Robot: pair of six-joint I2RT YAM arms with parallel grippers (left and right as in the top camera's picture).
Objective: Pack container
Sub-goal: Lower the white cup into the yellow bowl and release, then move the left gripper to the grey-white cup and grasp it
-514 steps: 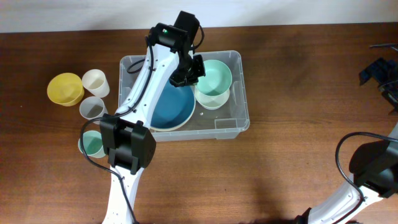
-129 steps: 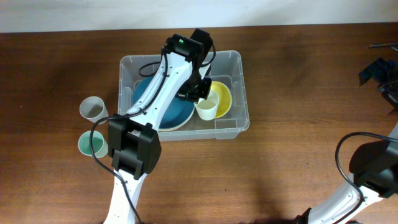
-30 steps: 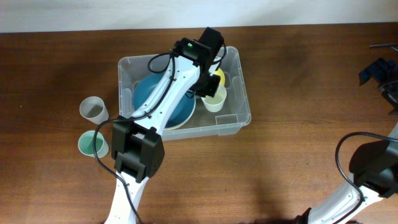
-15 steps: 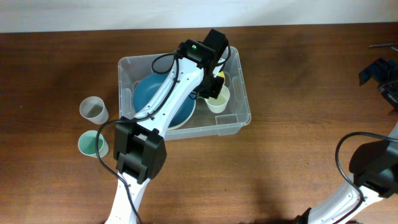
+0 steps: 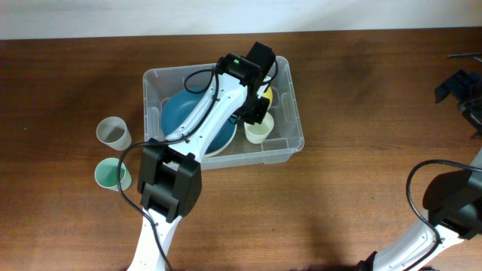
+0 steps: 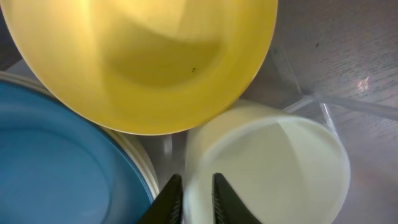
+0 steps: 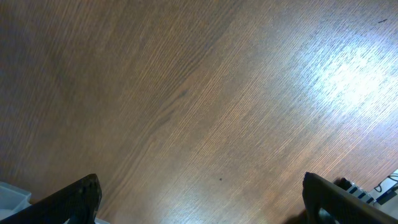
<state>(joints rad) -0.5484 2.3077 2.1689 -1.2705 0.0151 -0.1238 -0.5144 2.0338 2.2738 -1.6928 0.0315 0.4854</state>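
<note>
The clear container (image 5: 290, 79) stands mid-table and holds a blue bowl (image 5: 181, 113), a yellow bowl (image 5: 266, 96) and a cream cup (image 5: 258, 129). In the left wrist view the yellow bowl (image 6: 143, 56) fills the top, with the blue bowl (image 6: 62, 174) at lower left and the cream cup (image 6: 273, 168) at lower right. My left gripper (image 5: 254, 113) is inside the container. Its jaws (image 6: 198, 202) stand a narrow gap apart astride the cup's near rim. My right gripper (image 7: 202, 205) is wide open over bare wood at the far right (image 5: 456, 90).
A grey cup (image 5: 113, 132) and a green cup (image 5: 111, 175) stand on the table left of the container. The left arm's base (image 5: 167, 184) sits in front of the container. Cables lie at the right edge.
The left gripper has set the cream cup lower, nearer the container's front wall beside the blue bowl. Its jaws have parted slightly. The right arm has not moved.
</note>
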